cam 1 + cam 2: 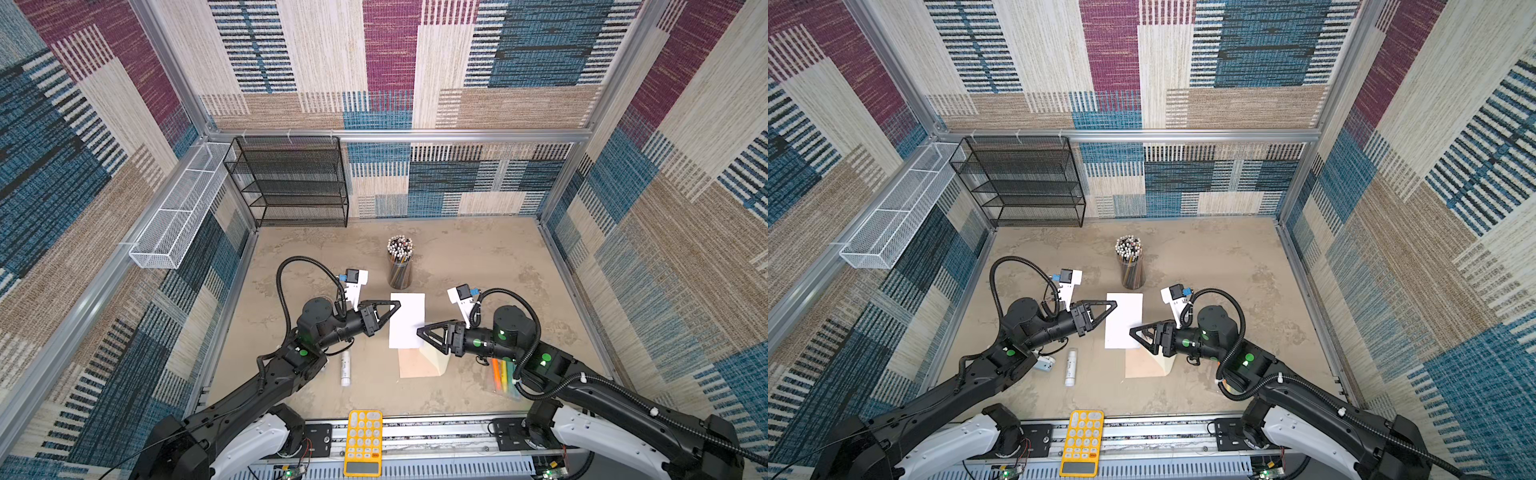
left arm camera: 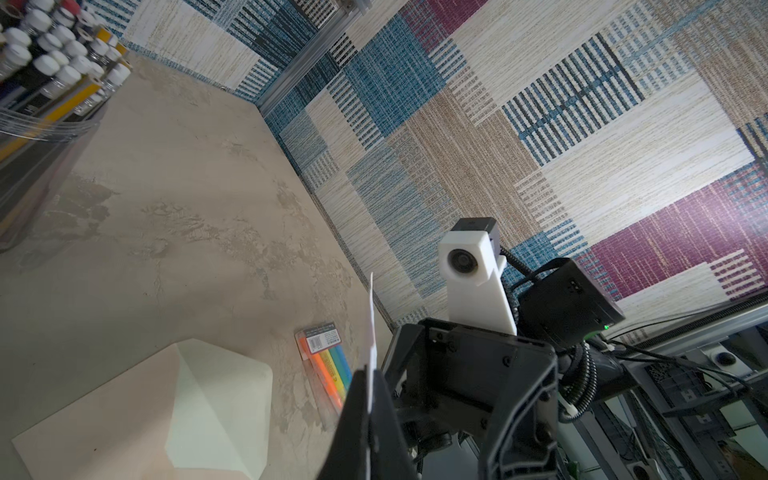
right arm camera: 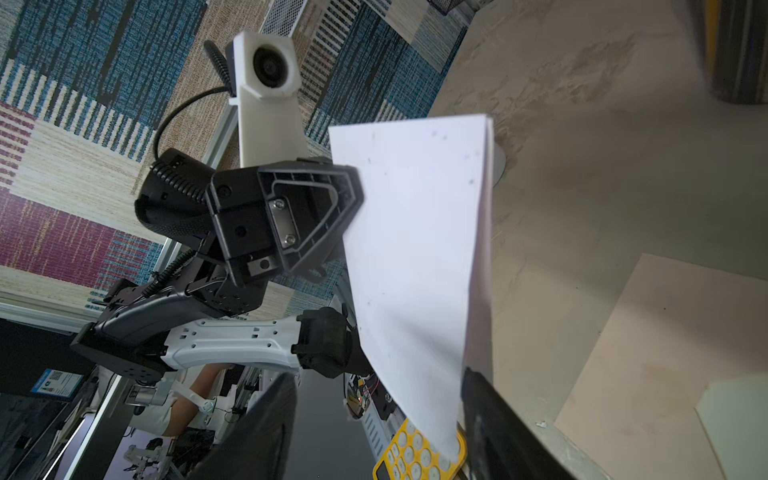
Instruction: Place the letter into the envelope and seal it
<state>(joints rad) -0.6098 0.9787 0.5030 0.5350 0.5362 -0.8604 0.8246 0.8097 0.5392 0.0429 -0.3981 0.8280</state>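
Note:
The letter [image 1: 407, 320] is a white folded sheet held off the table, just beyond the envelope [image 1: 415, 365]. My left gripper [image 1: 398, 306] is shut on its left edge; in the left wrist view the sheet [image 2: 371, 324] shows edge-on, pinched at the gripper [image 2: 370, 376]. My right gripper [image 1: 419, 331] is open at the sheet's right edge. In the right wrist view the letter [image 3: 415, 249] hangs between the spread jaws of that gripper [image 3: 376, 376], close to one finger. The peach-tan envelope [image 2: 104, 415] lies flat with its cream flap [image 2: 216, 399] open.
A cup of pencils [image 1: 400, 266] stands beyond the letter. A white glue stick [image 1: 345, 368] lies left of the envelope and a highlighter pack [image 1: 503, 376] right of it. A yellow calculator [image 1: 363, 442] sits at the front edge. A black mesh shelf [image 1: 291, 183] and a white basket [image 1: 178, 212] stand back left.

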